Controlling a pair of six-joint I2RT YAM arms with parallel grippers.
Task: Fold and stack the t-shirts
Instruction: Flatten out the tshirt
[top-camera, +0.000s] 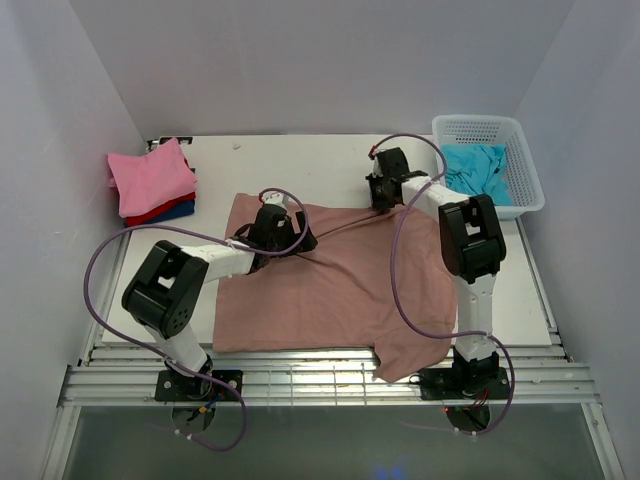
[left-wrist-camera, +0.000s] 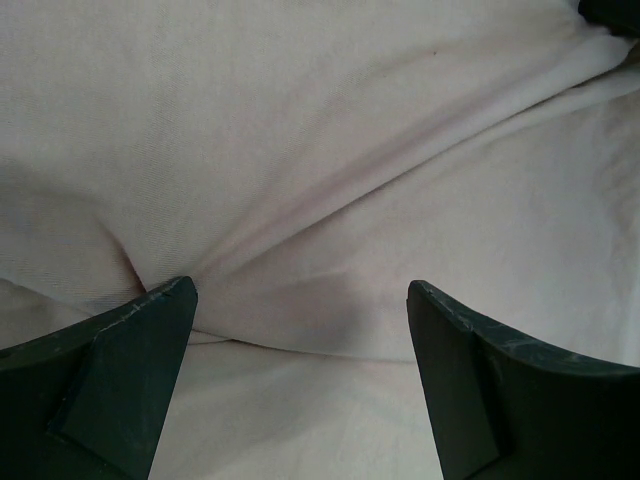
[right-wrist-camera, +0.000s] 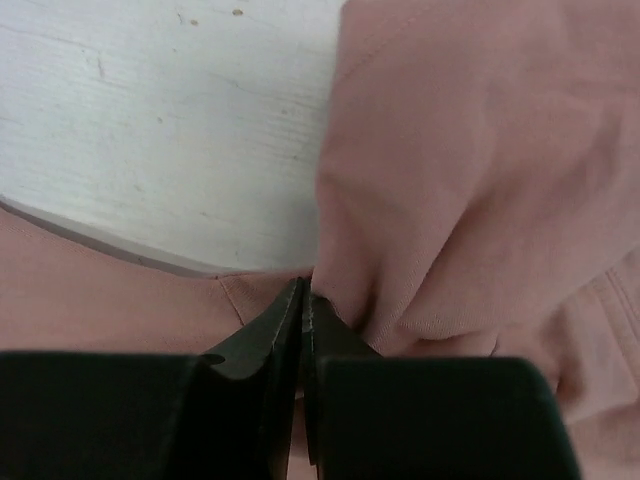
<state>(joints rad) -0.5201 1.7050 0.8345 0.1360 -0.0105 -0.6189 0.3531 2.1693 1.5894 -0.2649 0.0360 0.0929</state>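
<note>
A large dusty rose-brown t-shirt lies spread over the middle of the table, one sleeve hanging past the front edge. My right gripper is at the shirt's far right corner, shut on a pinch of its cloth. In the right wrist view the right gripper has its jaws pressed together with fabric bunched at the tips. A taut crease runs from there toward my left gripper. In the left wrist view the left gripper stands wide open just above the shirt, nothing between its fingers.
Folded shirts sit stacked at the back left: bright pink on red on dark blue. A white lattice basket at the back right holds a turquoise shirt. Bare white tabletop shows beyond the shirt's far edge.
</note>
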